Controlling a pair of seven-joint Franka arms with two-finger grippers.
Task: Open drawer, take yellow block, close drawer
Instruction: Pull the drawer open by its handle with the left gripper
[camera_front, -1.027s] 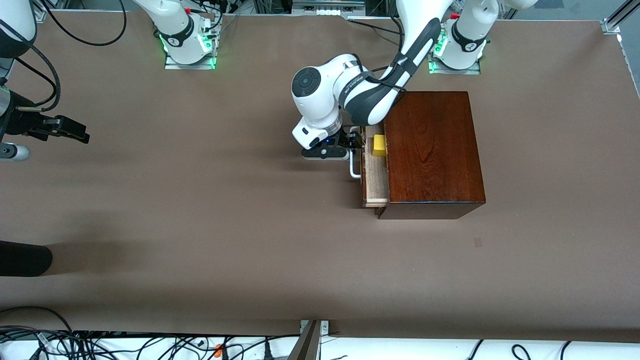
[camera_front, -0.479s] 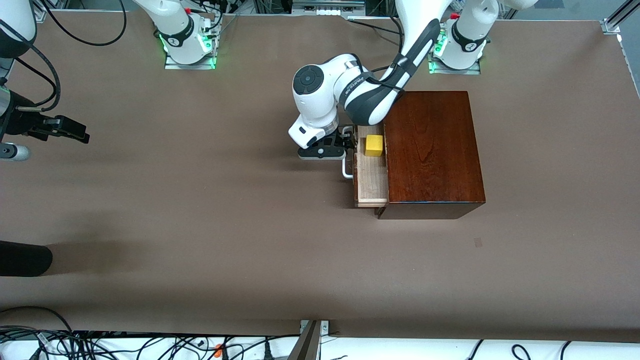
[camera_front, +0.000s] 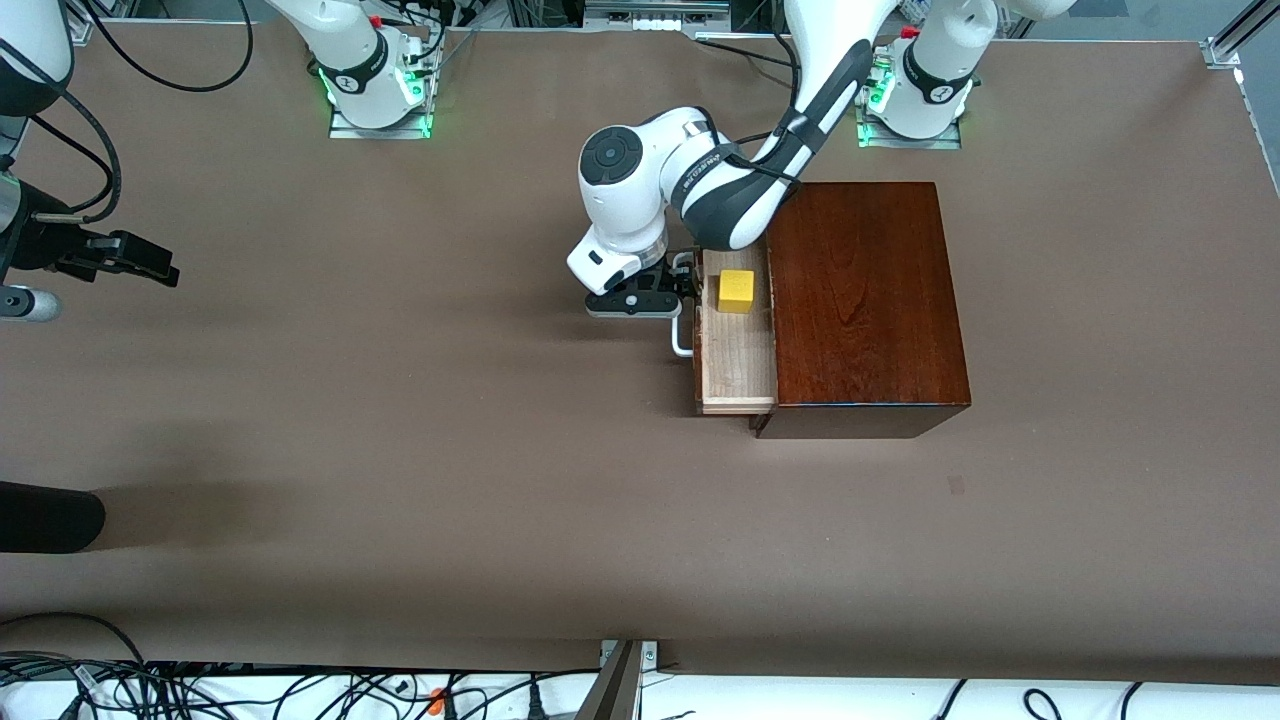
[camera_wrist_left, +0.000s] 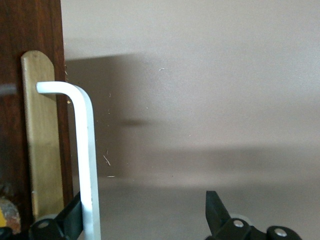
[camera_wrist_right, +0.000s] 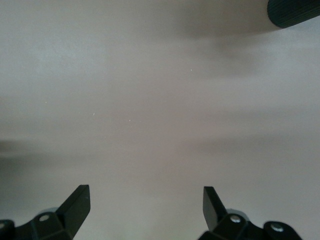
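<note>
The left pincer (camera_front: 686, 290), fingers wide with one hooked inside the handle (camera_front: 681, 332), has pulled the drawer (camera_front: 735, 360) further out, fully exposing the yellow block (camera_front: 736, 291); right pincer (camera_wrist_right: 145, 210) waits open.

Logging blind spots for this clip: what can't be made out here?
- Drawer: its inner part, front view, is hidden under the box.
- Left tool: cut off by the wrist view's edge; arm partly covers it in front view.
- Yellow block: absent from right wrist view, only a sliver in the left.
- Right tool: only fingertips show in its wrist view.

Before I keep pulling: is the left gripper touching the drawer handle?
Touching. The left wrist view shows one finger hooked against the white handle, the other standing apart.
</note>
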